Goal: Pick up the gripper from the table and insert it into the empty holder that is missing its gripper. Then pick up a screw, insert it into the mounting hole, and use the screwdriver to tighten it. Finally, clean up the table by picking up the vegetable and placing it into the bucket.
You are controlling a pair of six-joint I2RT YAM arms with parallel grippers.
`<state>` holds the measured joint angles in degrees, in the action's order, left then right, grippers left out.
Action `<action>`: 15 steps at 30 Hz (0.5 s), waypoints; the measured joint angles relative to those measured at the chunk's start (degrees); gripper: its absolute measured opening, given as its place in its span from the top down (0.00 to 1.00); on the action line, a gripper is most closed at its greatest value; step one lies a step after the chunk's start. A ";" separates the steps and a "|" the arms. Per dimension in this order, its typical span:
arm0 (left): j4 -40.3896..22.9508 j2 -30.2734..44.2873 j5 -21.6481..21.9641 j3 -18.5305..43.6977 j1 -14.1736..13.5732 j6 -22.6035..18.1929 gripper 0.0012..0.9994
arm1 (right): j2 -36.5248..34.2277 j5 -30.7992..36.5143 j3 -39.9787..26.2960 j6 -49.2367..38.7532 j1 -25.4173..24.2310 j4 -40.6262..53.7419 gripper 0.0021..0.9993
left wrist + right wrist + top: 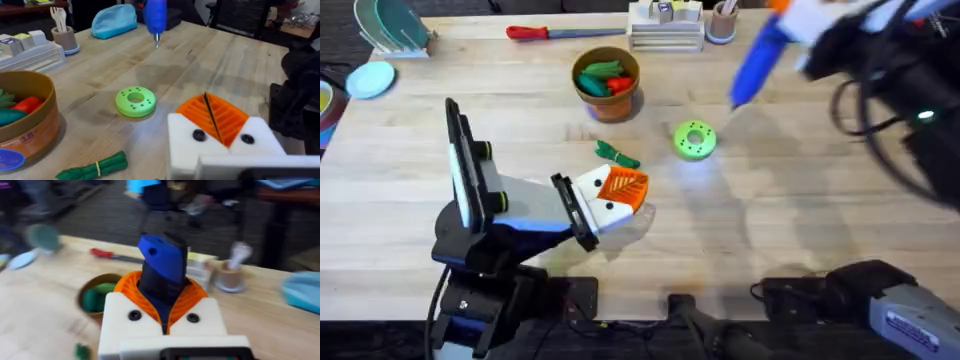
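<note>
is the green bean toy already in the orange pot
No, the green bean toy lies on the table beside the orange pot.

One bucket (606, 79), one screwdriver (757, 62), one loose vegetable (617, 154), one green disc (695, 140), one red-handled tool (566, 32)

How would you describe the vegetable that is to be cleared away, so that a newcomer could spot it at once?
Start at the terracotta bucket in the middle of the wooden table; a lime-green round disc with holes lies to its right. The vegetable lies on the bare wood just below the bucket, beside the left gripper. It is slim, dark green and bean-like, unlike the flat, round disc.
</note>
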<state>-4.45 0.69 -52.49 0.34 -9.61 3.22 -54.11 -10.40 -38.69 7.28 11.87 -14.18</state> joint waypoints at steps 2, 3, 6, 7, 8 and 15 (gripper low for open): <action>0.00 0.00 0.00 0.00 0.00 0.00 0.99 | -1.51 -0.53 0.32 0.65 4.98 -2.35 0.98; 0.00 0.00 0.02 0.00 0.00 0.00 0.99 | -2.47 -0.68 0.43 0.89 7.52 -4.09 0.98; 0.00 0.00 0.02 0.00 0.00 0.00 0.99 | -4.71 -1.15 0.56 1.04 13.51 -9.56 0.98; 0.00 0.00 0.02 0.00 0.00 0.00 0.99 | -5.17 -1.29 0.58 0.80 15.12 -11.35 0.98; 0.00 0.00 0.02 0.00 0.00 0.00 0.99 | -5.47 -1.30 0.58 0.64 16.65 -13.07 0.98; 0.00 -0.02 0.02 0.00 0.00 0.00 0.99 | -5.53 -4.56 0.58 0.97 21.63 -22.43 0.98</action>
<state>-4.45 0.67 -52.47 0.34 -9.61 3.22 -59.64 -14.96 -38.11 8.25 33.50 -36.61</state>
